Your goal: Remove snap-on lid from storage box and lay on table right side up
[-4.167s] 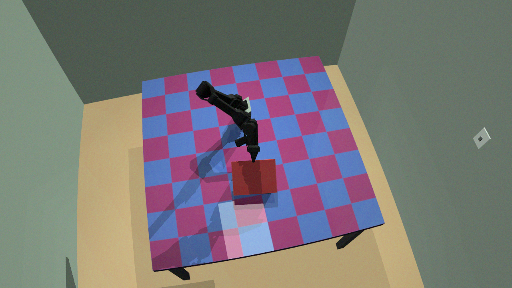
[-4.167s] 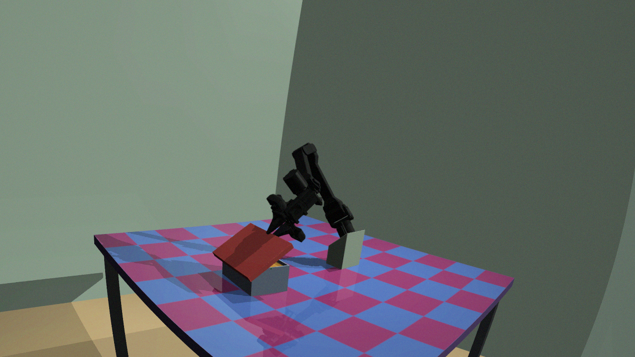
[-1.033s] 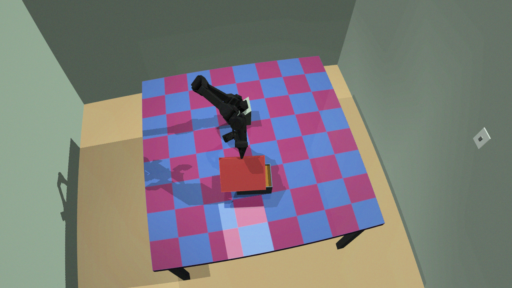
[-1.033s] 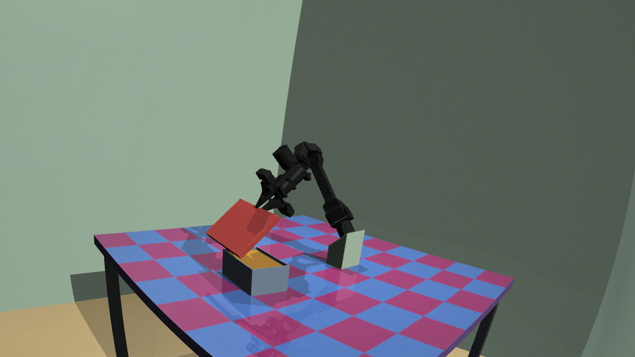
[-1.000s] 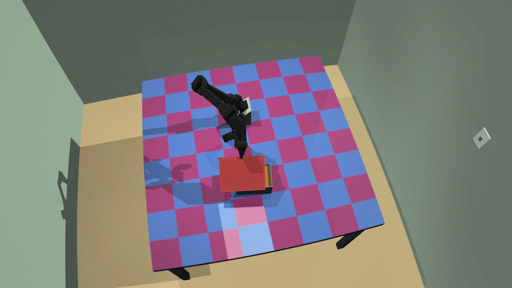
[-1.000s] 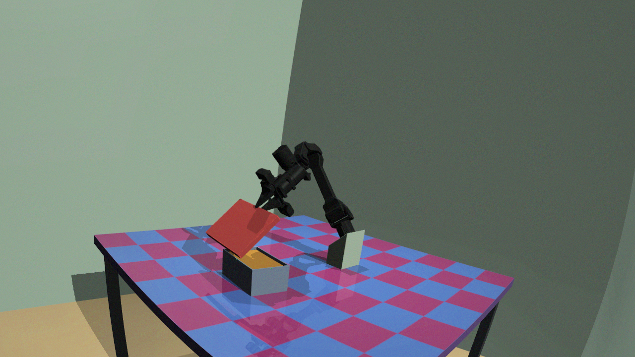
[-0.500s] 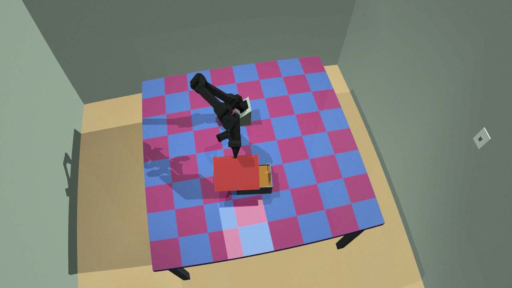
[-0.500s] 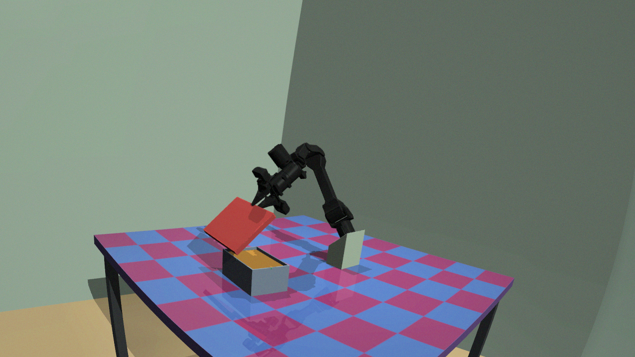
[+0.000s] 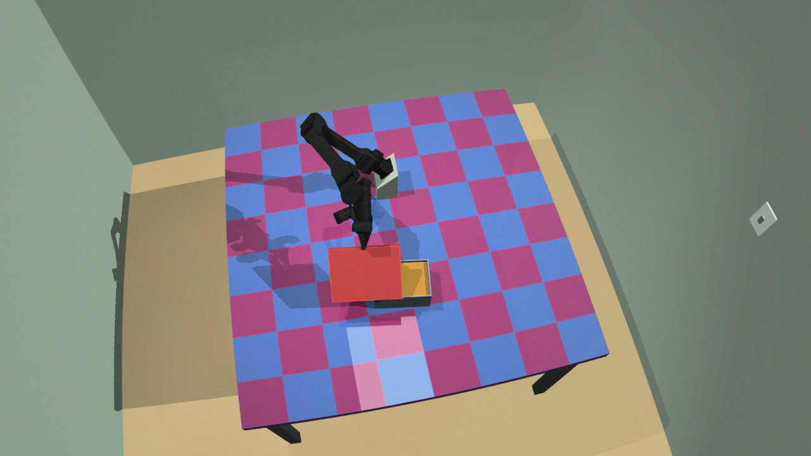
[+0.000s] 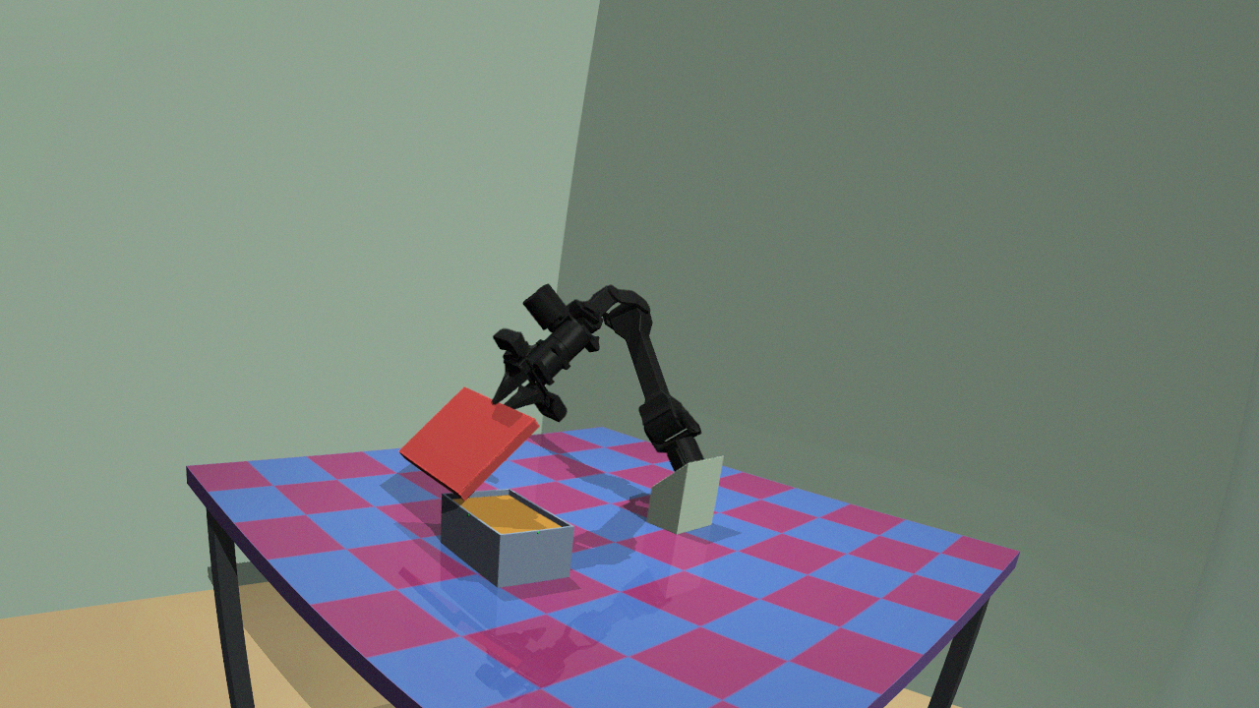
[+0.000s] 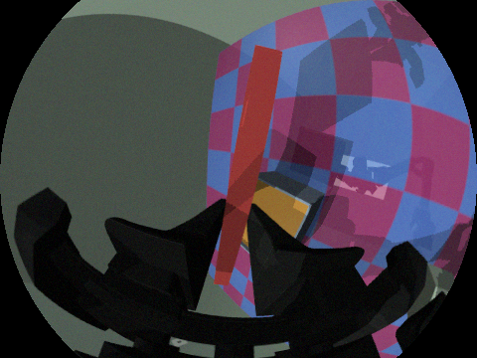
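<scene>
My gripper [image 9: 363, 248] [image 10: 498, 404] [image 11: 237, 206] is shut on the edge of the red lid [image 9: 365, 275] [image 10: 466, 440] [image 11: 255, 119] nearest the arm. The lid is steeply tilted, its far edge lower than the held edge, with its outer face up. It hangs above and to the left of the grey storage box in the top view, covering the box's left part there. The storage box [image 9: 403, 302] [image 10: 534, 559] [image 11: 307, 221] stands upright on the table, its orange inside partly showing. Whether the lid's low edge touches the box rim I cannot tell.
The checkered table [image 9: 507, 244] [image 10: 774, 598] [image 11: 370, 124] carries the box and arm. A pale angular block [image 9: 387, 190] [image 10: 697, 497] stands by the arm's base, behind the box. The table's left edge lies beyond the lid in the top view.
</scene>
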### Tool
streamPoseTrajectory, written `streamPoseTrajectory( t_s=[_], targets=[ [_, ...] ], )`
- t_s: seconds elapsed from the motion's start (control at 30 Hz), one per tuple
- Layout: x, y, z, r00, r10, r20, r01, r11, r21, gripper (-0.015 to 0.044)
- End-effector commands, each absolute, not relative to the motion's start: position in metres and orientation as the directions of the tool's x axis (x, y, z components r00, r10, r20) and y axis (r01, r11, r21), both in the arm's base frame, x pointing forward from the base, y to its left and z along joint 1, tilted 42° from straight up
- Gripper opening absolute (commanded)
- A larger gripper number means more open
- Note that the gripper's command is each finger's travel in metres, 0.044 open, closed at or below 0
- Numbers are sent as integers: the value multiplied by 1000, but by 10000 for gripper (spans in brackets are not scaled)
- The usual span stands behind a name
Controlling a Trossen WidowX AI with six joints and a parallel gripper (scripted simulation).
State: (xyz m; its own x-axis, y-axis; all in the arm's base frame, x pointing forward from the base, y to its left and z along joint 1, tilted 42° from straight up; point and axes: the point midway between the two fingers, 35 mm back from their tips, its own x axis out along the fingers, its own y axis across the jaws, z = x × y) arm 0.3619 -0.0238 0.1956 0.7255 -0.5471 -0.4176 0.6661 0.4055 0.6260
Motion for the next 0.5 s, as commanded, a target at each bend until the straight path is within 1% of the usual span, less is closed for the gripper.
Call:
streamPoseTrajectory(
  t_s=[0.0,0.47],
  targets=[
    [360,-27,204,735,-537,-414,657,413,630,0],
    [352,-47,222,735,-538,-414,657,413,630,0]
  ],
)
